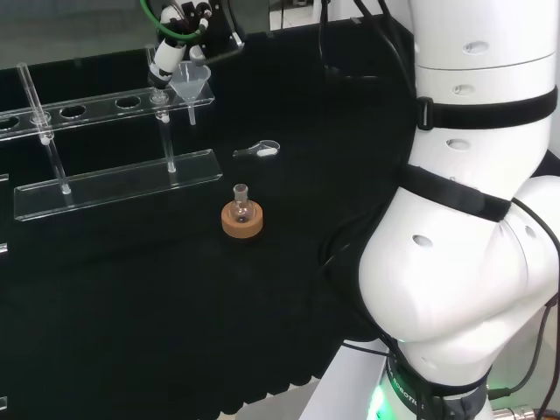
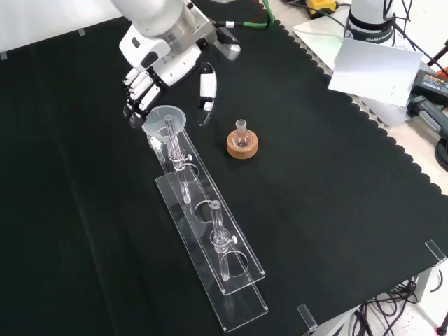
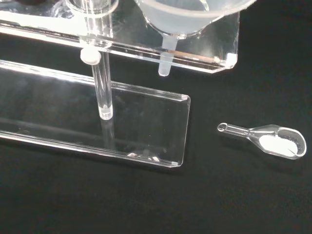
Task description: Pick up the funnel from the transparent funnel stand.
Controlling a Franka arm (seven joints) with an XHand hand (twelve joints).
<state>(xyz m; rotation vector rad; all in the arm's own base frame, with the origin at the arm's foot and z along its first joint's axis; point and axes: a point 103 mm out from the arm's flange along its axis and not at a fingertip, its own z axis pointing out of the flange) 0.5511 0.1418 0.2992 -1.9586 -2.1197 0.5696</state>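
Observation:
A clear plastic funnel (image 1: 191, 83) sits in the end hole of the transparent stand's upper shelf (image 1: 87, 109), its stem hanging below the shelf (image 3: 166, 61). The black and white hand (image 2: 150, 73) hovers just above and beyond the funnel (image 2: 166, 120) in the front view. Its fingers (image 2: 136, 91) are on one side and its thumb (image 2: 207, 87) on the other, spread apart, and I see no contact with the rim. In the head view the hand (image 1: 171, 52) is directly above the funnel's left edge. The funnel's wide cone (image 3: 185, 12) is close to the wrist camera.
The stand's long clear base (image 1: 114, 182) lies along the cloth, with thin posts (image 3: 103, 92) holding the shelf. A small round flask on a cork ring (image 1: 242, 217) stands nearby. A clear scoop holding white powder (image 3: 275, 141) lies beside the stand's end.

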